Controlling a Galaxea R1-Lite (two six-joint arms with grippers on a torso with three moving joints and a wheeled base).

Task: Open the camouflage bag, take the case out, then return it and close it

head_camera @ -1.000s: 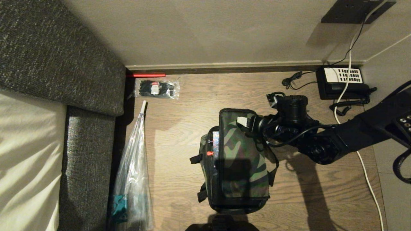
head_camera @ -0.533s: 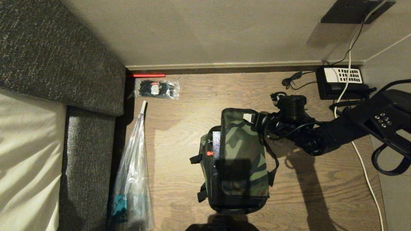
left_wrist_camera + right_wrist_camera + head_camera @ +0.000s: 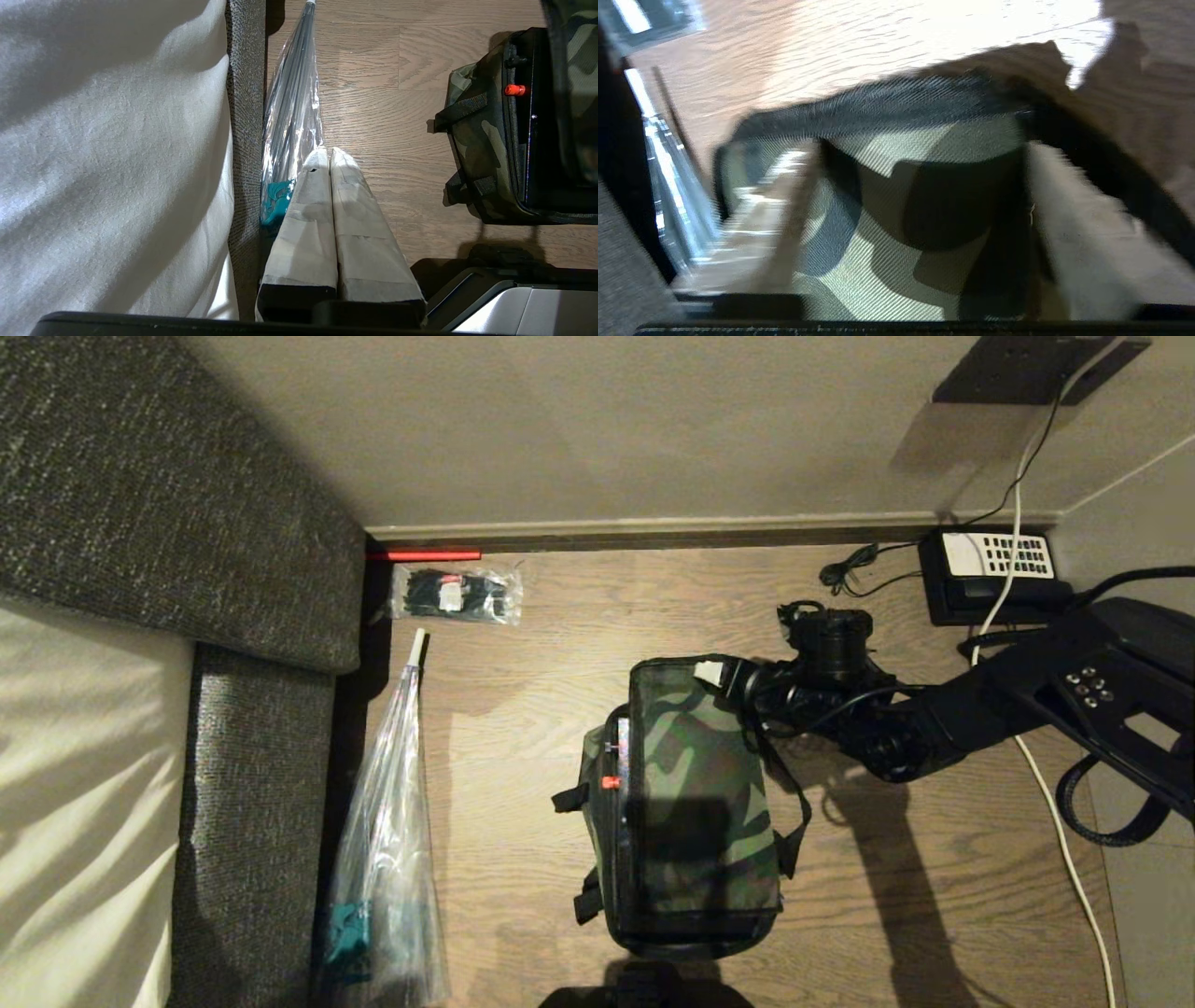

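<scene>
1. Right gripper point(image 3: 724, 674) is reaching in from the right and pressing at the far right corner of the camouflage bag point(image 3: 695, 775); whether its fingers are pinching the lid or merely resting on it cannot be told, as the right wrist view is blurred.
2. Bag lid is lying nearly shut, leaving a gap along its left edge where the case point(image 3: 619, 775) is showing inside, beside the small red zipper pull on the bag's rim.
3. Wooden floor point(image 3: 541, 728) is carrying the bag near its middle.
4. Left gripper point(image 3: 331, 161) is hanging parked, fingers pressed together, over the floor's left edge beside the grey sofa point(image 3: 168, 523).
5. Along that edge a folded clear umbrella is lying; a black telephone point(image 3: 994, 574) is sitting in the far right corner by the wall.
</scene>
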